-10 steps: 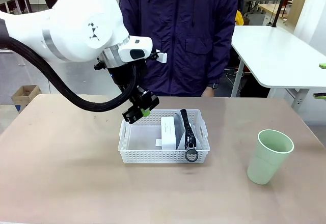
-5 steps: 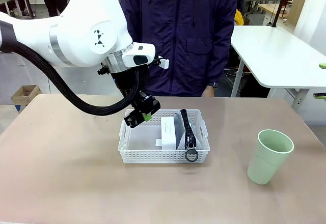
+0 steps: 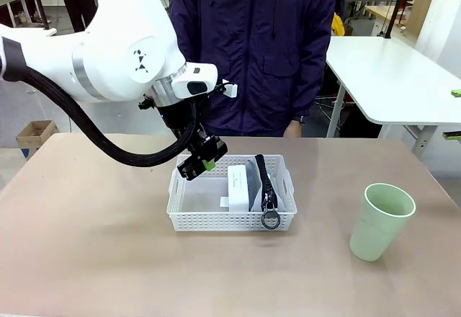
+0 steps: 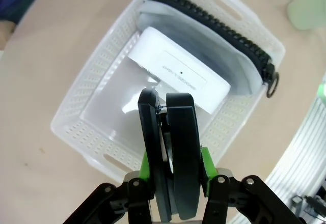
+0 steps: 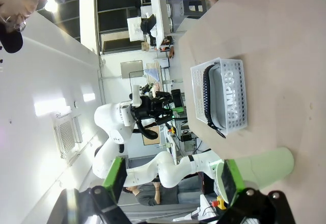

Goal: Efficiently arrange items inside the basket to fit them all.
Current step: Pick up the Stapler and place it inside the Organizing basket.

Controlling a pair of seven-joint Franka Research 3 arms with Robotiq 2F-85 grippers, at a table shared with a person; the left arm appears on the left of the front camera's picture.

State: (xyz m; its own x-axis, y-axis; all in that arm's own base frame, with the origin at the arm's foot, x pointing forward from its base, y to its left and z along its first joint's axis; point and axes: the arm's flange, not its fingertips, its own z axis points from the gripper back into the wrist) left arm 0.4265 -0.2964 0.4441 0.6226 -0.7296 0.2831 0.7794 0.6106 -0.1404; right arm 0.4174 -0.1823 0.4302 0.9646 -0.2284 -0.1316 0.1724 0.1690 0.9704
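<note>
My left gripper (image 3: 201,161) hangs over the far left corner of the white lattice basket (image 3: 189,220), shut on a black stapler (image 4: 169,147) that lies roughly level between its green pads (image 4: 205,162). Below it in the basket (image 4: 97,79) a small white box (image 4: 179,76) leans against the grey pouch (image 4: 232,63) with its black zipper and ring pull (image 4: 273,84). The box (image 3: 238,184) and the pouch (image 3: 263,180) fill the basket's right half. The pale green cup (image 3: 380,220) stands upright on the table to the right. My right gripper (image 5: 173,183) is open, with the cup (image 5: 260,167) and basket (image 5: 224,94) beyond it.
A person in a dark purple jacket (image 3: 252,50) stands at the table's far edge, right behind the basket. The left half of the basket floor (image 3: 200,196) is bare. A white table (image 3: 392,79) stands at the back right.
My left gripper, with the stapler in it, has shifted slightly right and down toward the basket's far left corner. Basket, box, pouch and cup have not moved.
</note>
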